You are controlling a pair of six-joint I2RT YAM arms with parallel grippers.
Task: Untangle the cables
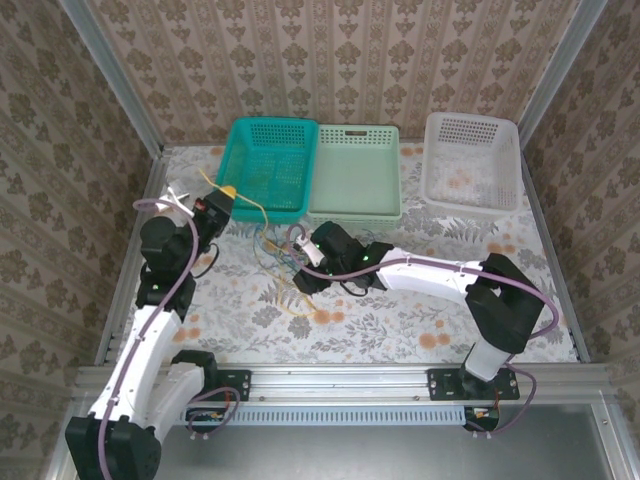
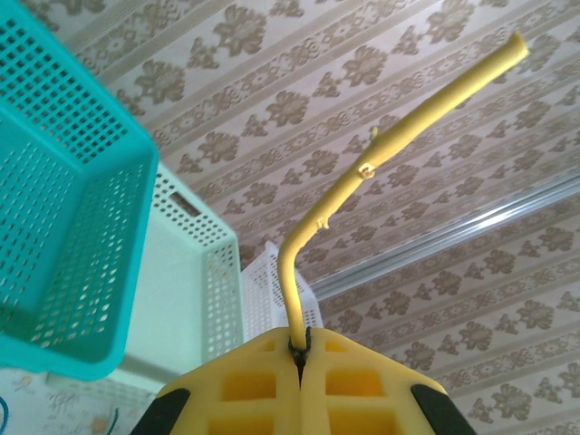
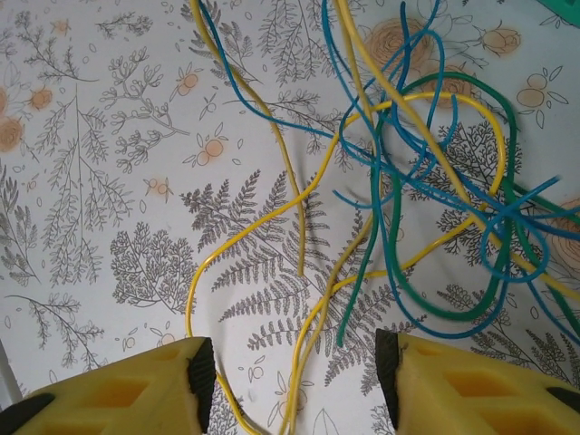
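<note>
Holds one yellow cable [image 2: 362, 168] in the left pincer [image 2: 301, 349], pads pressed together on it. Shows that cable coming up out of the pad seam in the left wrist view, bending, then running toward upper right with its end free. Puts the left pincer [image 1: 222, 197] in the top view by the near left corner of the teal basket [image 1: 275, 122], with a yellow strand curving from it toward the tangle.

Leaves the cables [image 1: 272, 255] in a loose tangle on the floral tabletop [image 1: 400, 320], centre-left, just in front of the teal basket and between the two pincers. Shows yellow, blue and green strands [image 3: 408, 163] in the right wrist view, crossing and looping over each other, knot densest at upper right. Includes a big green loop with blue strands threaded through it and long yellow strands trailing to the lower left across the tabletop [image 3: 109, 181].

Hangs the right pincer [image 3: 294, 362] over the near side of the tangle, pads part open, gripping nothing. Shows yellow strands passing through the gap between the pads; cannot tell any contact. Puts the right pincer [image 1: 305, 275] at the right edge of the tangle in the top view.

Lines up three baskets along the far edge: teal, mint basket [image 1: 357, 130] touching beside it, white basket [image 1: 470, 118] apart on the right.
</note>
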